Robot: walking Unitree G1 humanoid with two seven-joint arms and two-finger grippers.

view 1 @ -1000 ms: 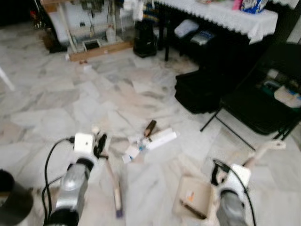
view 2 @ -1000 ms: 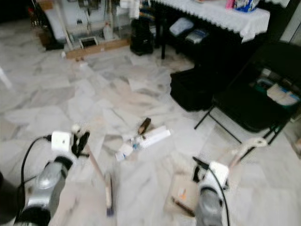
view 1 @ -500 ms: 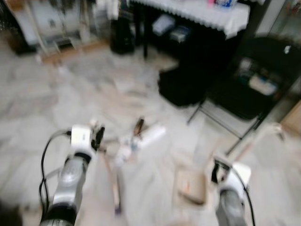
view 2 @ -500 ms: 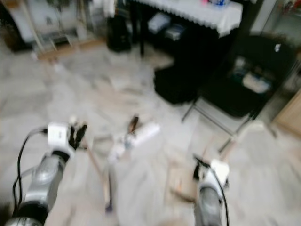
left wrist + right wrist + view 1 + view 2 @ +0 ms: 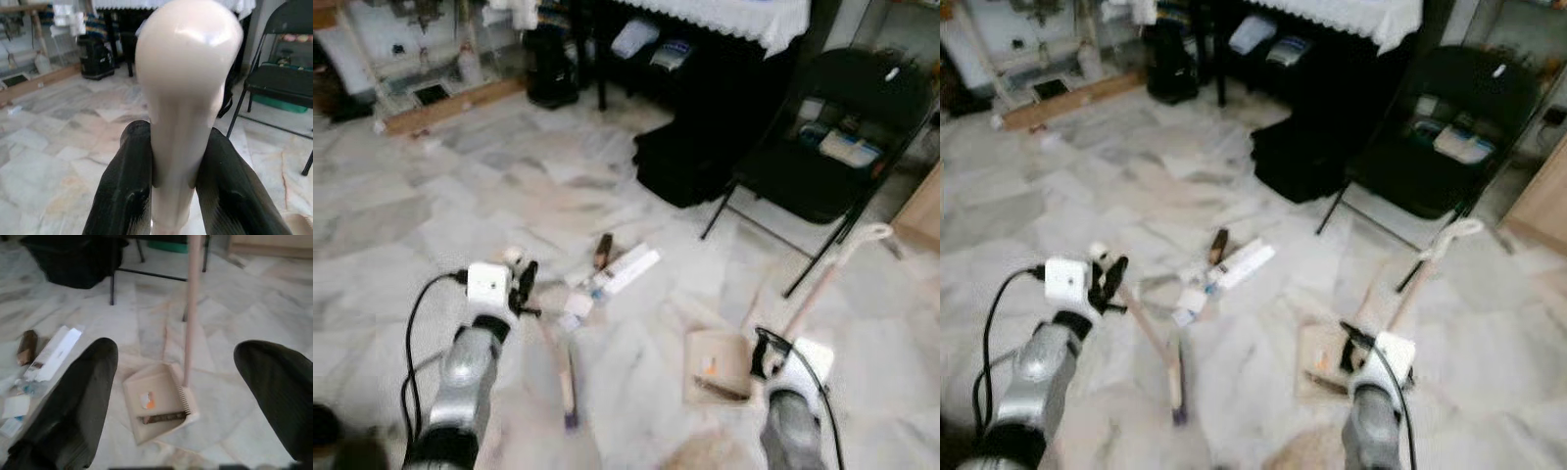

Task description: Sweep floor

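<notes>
My left gripper [image 5: 522, 284] is shut on the cream broom handle [image 5: 188, 73], whose rounded tip pokes out between the black fingers [image 5: 129, 186]. The stick slants down to the brush head [image 5: 570, 406] on the marble floor. Just beyond lies litter: a white box [image 5: 626, 269], a brown piece [image 5: 604, 250] and paper scraps [image 5: 576, 302]. My right gripper [image 5: 176, 352] is open, hovering behind a beige dustpan [image 5: 156, 396] holding some debris. The dustpan's long handle [image 5: 191, 308] stands upright, apart from the fingers.
A black folding chair [image 5: 832, 147] stands at the right, close to the dustpan handle. A black bag [image 5: 690, 162] sits under a table with a white lace cloth [image 5: 734, 15]. A wooden plank [image 5: 450, 103] lies at the far left. A light wooden cabinet edge [image 5: 1538, 196] is at the right.
The camera has swung to the right, so the whole scene has shifted left. My left gripper keeps hold of the broom; the right one stays open behind the dustpan.
</notes>
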